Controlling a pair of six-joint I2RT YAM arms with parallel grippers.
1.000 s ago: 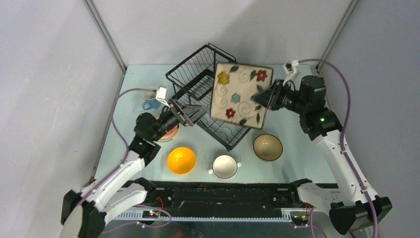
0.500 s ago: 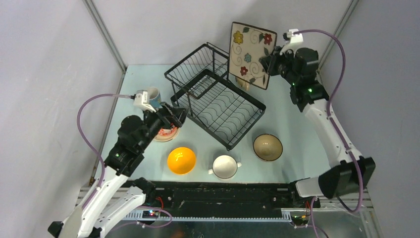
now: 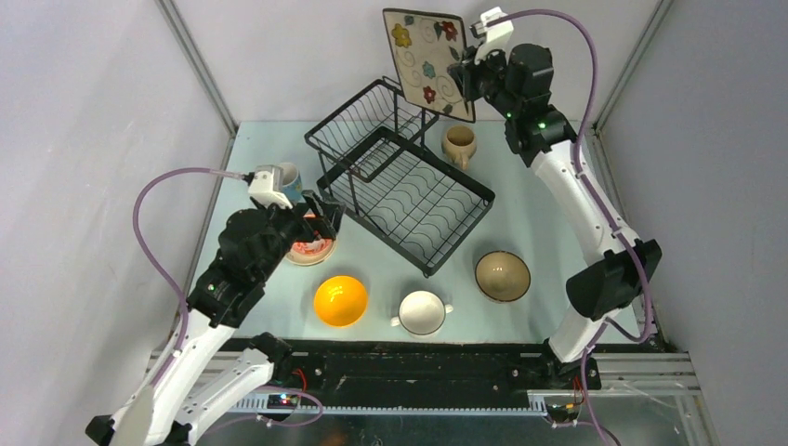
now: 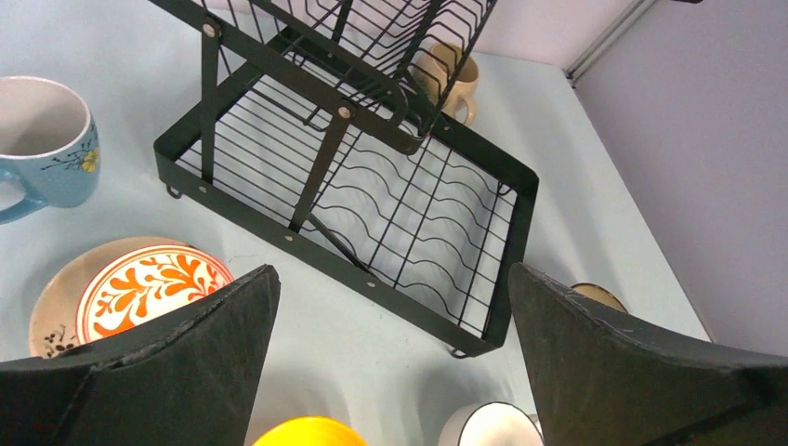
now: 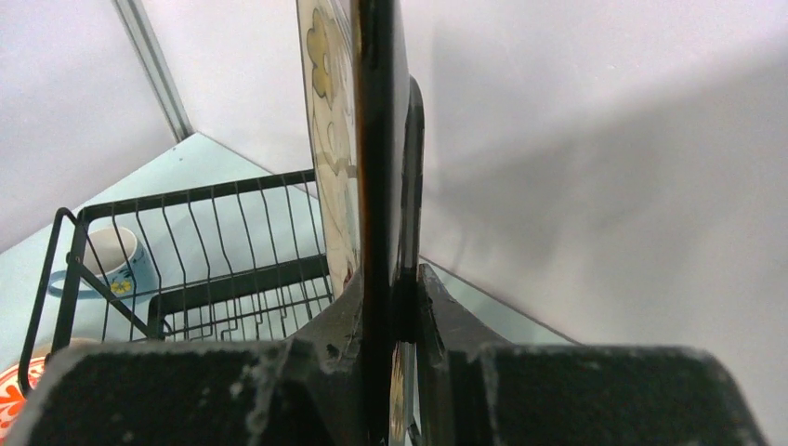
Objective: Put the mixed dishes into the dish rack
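Tabletop point(image 3: 548, 214): 4 bowls point(image 3: 340, 300), 2 mugs point(image 3: 458, 144)

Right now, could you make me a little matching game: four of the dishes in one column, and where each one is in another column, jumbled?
Dishes
1. square floral plate
2. blue mug
3. beige mug
4. orange-yellow bowl

Places
A. on the table, at the far right side of the dish rack
B. on the table, beside the white two-handled bowl
C. clamped in the right pincer, up in the air
D. on the table, left of the dish rack, farther back than the red-patterned bowl

Pairs: 1-C, 2-D, 3-A, 4-B
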